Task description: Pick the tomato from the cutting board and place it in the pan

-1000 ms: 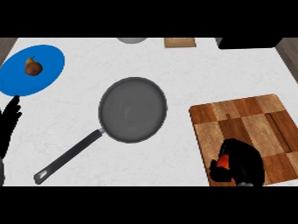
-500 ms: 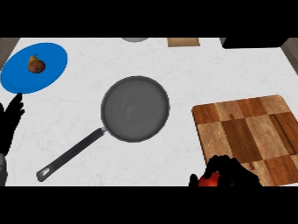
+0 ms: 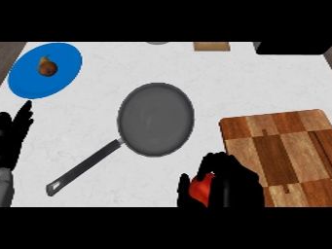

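Right hand point(image 3: 230, 187) has its fingers grasping the red tomato point(image 3: 201, 188), above the white table point(image 3: 197, 68) just left of the wooden cutting board point(image 3: 290, 146) and below the round grey frying pan point(image 3: 156, 119). Left hand point(image 3: 7, 138) rests at left edge, fingers released, below the blue round plate point(image 3: 57, 80) holding a small brown fruit point(image 3: 47, 66).

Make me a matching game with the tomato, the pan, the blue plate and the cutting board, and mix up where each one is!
Things:
1. tomato
2. pan
3. blue plate
4. cutting board

Places:
A. far left of the counter, with a small brown fruit on it
B. right side of the counter, nothing on it
C. held in the right robot hand, beside the board's left edge
D. middle of the counter, handle pointing to the lower left

Pairs: 1-C, 2-D, 3-A, 4-B
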Robot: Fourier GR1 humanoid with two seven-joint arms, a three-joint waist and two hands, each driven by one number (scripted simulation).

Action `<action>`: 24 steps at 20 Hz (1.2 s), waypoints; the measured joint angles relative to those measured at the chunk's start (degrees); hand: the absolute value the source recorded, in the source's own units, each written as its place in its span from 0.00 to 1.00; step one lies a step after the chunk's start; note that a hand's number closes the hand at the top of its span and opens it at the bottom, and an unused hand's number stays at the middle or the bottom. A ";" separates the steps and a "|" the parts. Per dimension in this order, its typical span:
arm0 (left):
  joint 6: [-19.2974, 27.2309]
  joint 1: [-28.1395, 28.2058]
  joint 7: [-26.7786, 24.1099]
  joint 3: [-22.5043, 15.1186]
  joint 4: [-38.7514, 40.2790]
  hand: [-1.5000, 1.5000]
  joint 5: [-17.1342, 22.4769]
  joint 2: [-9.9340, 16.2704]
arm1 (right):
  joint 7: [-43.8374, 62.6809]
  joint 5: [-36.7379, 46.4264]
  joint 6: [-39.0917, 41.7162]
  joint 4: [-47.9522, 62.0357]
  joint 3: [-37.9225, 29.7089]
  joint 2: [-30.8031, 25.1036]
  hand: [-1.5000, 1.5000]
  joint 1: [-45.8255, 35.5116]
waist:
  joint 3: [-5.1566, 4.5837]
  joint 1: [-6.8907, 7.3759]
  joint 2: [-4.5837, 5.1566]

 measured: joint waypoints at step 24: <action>-0.47 -4.39 0.31 -1.31 1.64 0.50 -1.49 -1.53 | -13.43 -42.46 -34.15 63.45 -17.24 1.32 1.00 -39.97 | 0.14 3.69 1.17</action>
